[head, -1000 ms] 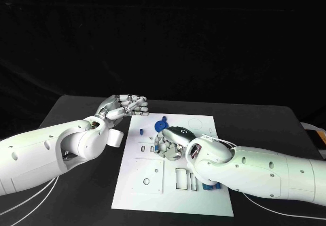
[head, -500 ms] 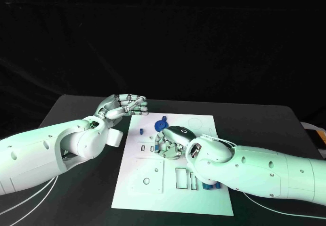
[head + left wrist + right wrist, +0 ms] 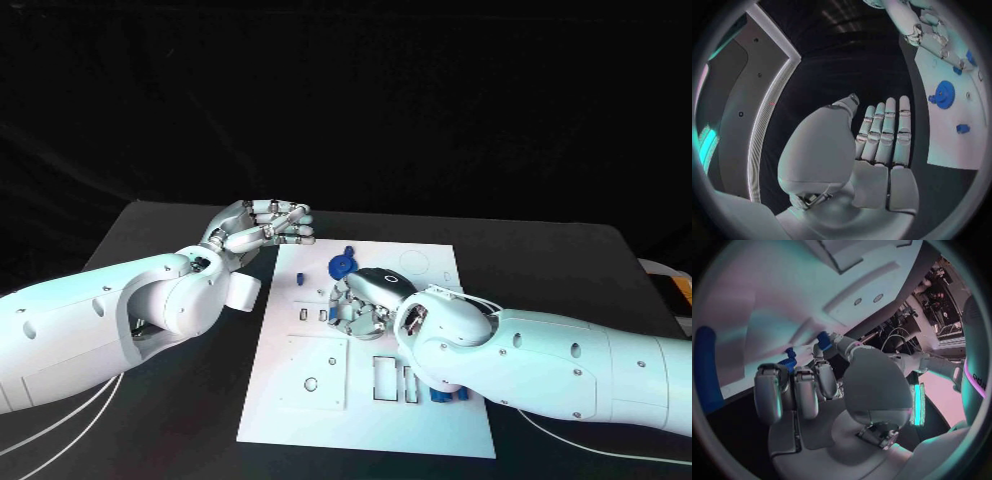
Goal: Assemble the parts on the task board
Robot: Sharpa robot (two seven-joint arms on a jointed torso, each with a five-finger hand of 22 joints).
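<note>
On the task board (image 3: 310, 405) the right hand (image 3: 361, 308) pinches a blue part (image 3: 787, 361); left hand (image 3: 264, 226) hovers curled, empty.

Matt white task board (image 3: 310, 400); glossy white plastic arms; matt black table (image 3: 173, 420).

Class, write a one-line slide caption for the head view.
Right hand works over small blue parts on the white task board while the left hand, fingers curled, hovers beside the board's far left corner.
</note>
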